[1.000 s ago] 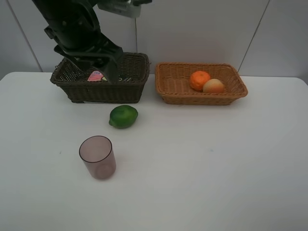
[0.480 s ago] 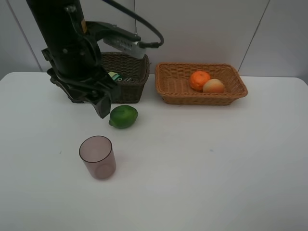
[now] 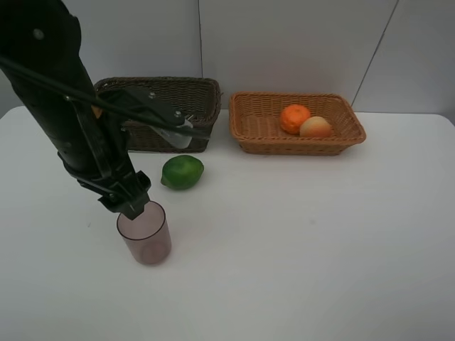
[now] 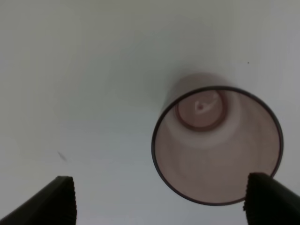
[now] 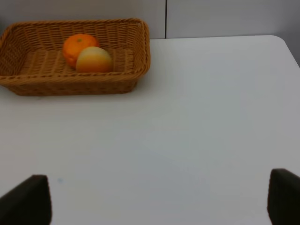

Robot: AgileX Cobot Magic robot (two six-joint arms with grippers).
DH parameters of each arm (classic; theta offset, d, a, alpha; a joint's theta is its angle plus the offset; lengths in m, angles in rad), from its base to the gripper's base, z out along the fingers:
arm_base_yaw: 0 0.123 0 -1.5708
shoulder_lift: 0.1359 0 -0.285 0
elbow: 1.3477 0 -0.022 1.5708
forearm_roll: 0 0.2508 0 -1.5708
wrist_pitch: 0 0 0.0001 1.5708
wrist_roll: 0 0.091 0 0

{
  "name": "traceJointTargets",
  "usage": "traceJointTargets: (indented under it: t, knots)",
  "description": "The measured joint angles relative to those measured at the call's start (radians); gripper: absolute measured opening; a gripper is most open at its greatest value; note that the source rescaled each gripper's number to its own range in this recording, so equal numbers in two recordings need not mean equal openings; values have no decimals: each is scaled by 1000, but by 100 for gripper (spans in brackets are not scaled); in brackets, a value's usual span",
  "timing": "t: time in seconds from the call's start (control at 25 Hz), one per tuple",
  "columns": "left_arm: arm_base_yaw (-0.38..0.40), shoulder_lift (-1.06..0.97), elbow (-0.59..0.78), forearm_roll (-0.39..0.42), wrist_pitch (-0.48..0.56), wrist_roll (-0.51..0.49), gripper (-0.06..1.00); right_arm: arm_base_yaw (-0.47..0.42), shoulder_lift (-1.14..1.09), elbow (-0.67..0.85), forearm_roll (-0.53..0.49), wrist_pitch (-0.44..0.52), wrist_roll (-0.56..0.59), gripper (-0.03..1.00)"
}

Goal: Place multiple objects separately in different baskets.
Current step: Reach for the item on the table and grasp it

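A translucent mauve cup (image 3: 144, 233) stands upright near the table's front left. My left gripper (image 3: 129, 202) hangs just above its far rim. In the left wrist view the cup (image 4: 218, 145) lies below the open left gripper (image 4: 161, 201), mostly off to one side of it, with one fingertip (image 4: 267, 194) over the rim. A green lime (image 3: 183, 172) lies in front of the dark brown basket (image 3: 206, 106). The light tan basket (image 3: 298, 145) holds an orange mandarin (image 3: 294, 117) and a yellow-orange round fruit (image 3: 316, 127). The right gripper (image 5: 157, 199) is open over bare table.
The left arm (image 3: 64, 121) stretches across the front of the dark basket and hides much of its inside. In the right wrist view the tan basket (image 5: 140, 51) with the mandarin (image 5: 78, 46) and the round fruit (image 5: 93, 60) sits ahead of the fingers.
The left arm has swung from over the dark basket toward the table's front and come down above the cup. The cup, the lime and the fruits have not moved.
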Motion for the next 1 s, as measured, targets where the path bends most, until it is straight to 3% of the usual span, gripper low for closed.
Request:
traceJointTargets:
  t: [0.32, 1.0]
  knots:
    - [5, 0, 128, 0, -179, 4, 93, 0, 0, 0, 0, 0, 0, 100]
    - [46, 21, 166, -4, -327, 4, 93, 0, 0, 0, 0, 0, 1, 100]
